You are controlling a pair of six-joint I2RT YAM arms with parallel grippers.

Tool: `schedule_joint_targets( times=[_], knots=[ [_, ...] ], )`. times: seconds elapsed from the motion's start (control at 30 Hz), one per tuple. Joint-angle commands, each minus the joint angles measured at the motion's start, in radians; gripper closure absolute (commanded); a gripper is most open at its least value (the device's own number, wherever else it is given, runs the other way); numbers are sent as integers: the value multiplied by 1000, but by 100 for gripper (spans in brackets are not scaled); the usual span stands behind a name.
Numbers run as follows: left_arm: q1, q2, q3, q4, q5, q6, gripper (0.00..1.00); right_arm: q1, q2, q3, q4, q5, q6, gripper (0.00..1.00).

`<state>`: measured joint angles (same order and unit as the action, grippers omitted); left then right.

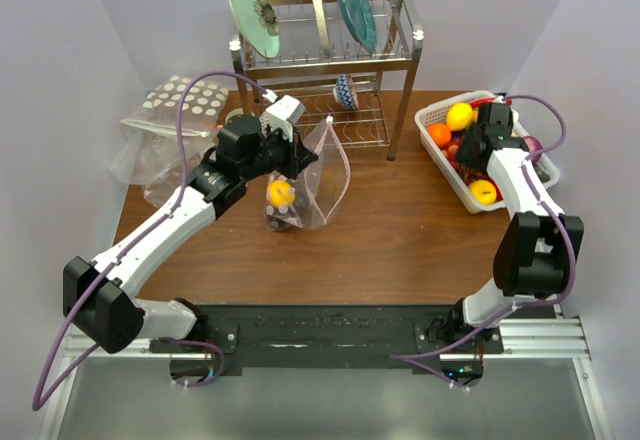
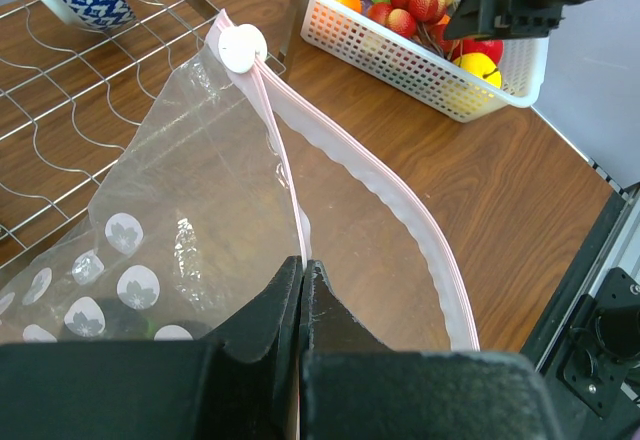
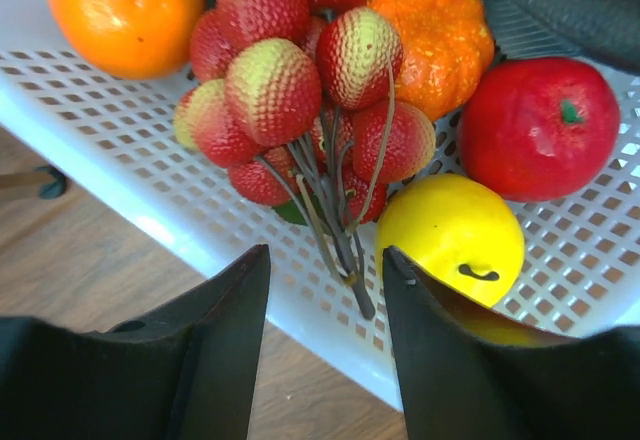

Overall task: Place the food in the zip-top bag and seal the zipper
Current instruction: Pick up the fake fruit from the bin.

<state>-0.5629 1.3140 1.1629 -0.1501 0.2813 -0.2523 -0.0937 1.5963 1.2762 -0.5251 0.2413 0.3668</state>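
Pale lilac walls (image 1: 80, 40) enclose a brown wooden table (image 1: 400, 250).

- Chrome wire dish rack (image 1: 330, 60), at the back, holding upright plates.
- Crinkly clear bag with white polka dots (image 1: 185, 100), back left.
- White perforated plastic basket (image 2: 400, 55), right side of the table, holding most of the food.
- See-through floppy zip-top bag (image 1: 325, 185), left of centre in front of the rack, held up with its mouth gaping. A yellow fruit (image 1: 281, 192) and dark purple pieces (image 1: 280, 220) lie at its bottom.
- Left gripper (image 2: 301, 270): black fingers pressed together, clamped on the bag's mouth edge.
- Right gripper (image 3: 325, 270): black fingers apart, low over the basket's near edge, straddling the brown stems of the berry cluster without gripping them.
- Red-and-yellow berry cluster (image 3: 300, 90), in the basket.
- Red apple (image 3: 535, 125), glossy orange (image 3: 125, 10), knobbly orange pumpkin (image 3: 435, 30) and yellow lemon (image 3: 450, 225), around the cluster.
- Pale pink zipper strip (image 2: 400, 220), unsealed, with a white slider (image 2: 243, 47) at its far end.
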Motion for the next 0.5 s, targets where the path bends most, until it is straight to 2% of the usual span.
schedule_joint_targets(
  times=[0.0,0.33,0.37,0.43,0.47],
  knots=[
    [4,-35,-8,43,13,-15,100,-1,36,-14,62,30,21,53],
    [4,-36,-6,41,10,-13,100,-5,119,-40,114,66,43,57],
    [6,-35,-6,40,10,-13,100,-3,128,-37,116,64,43,62],
    [4,-36,-6,40,9,-13,100,-3,155,-25,116,53,52,64],
    [4,-36,-6,38,9,-12,100,-3,165,-21,112,47,50,69]
  ],
)
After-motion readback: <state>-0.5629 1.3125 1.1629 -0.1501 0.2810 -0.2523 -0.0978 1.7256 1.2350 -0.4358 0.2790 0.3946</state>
